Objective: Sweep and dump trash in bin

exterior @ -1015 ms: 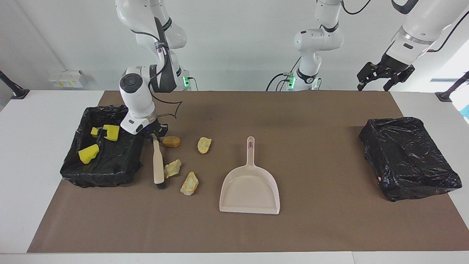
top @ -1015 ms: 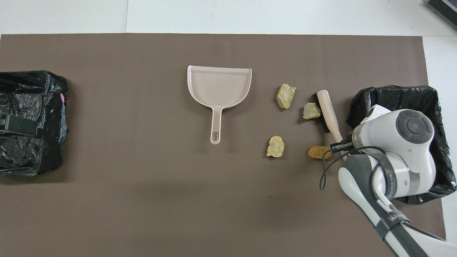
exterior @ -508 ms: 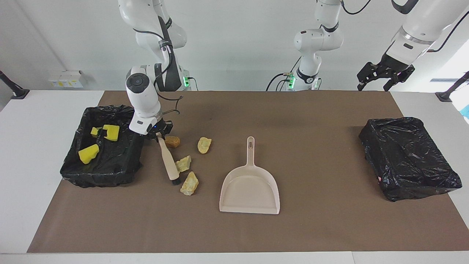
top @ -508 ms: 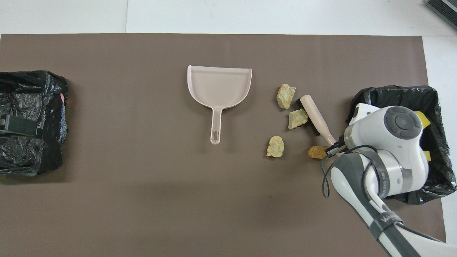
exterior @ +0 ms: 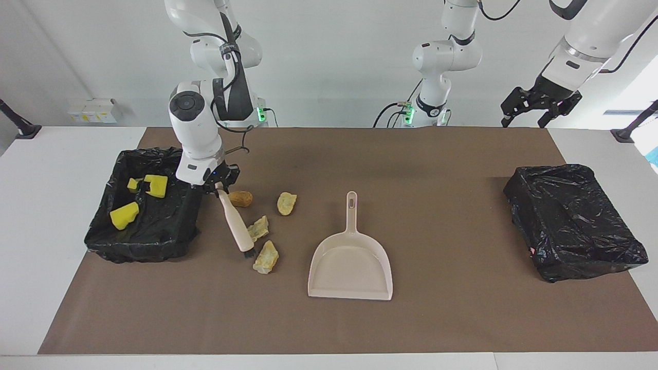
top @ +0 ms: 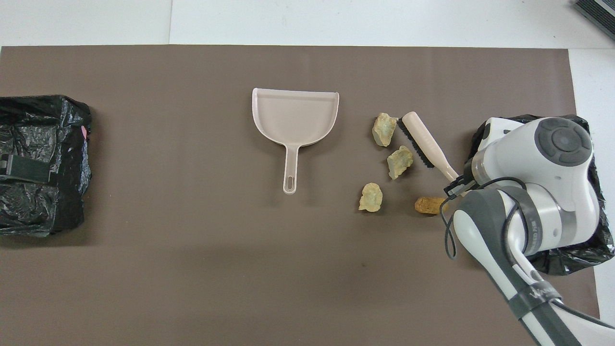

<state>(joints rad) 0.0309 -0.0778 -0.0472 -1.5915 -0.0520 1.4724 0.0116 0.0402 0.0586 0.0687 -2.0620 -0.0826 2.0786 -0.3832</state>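
Note:
My right gripper is shut on the handle of a beige brush. The brush is held up off the mat, and its dark bristles hang beside two of several tan trash lumps. An orange-brown lump lies next to the gripper. Three yellow chunks sit in the black-lined bin at the right arm's end. The beige dustpan lies flat mid-table, apart from the lumps. My left gripper hangs open and waits in the air at the left arm's end.
A second black-bagged bin sits at the left arm's end of the brown mat. The right arm's wrist covers much of the bin with the yellow chunks in the overhead view.
The right gripper has swung the brush head toward the dustpan, pushing one tan lump that way. The left arm has not moved.

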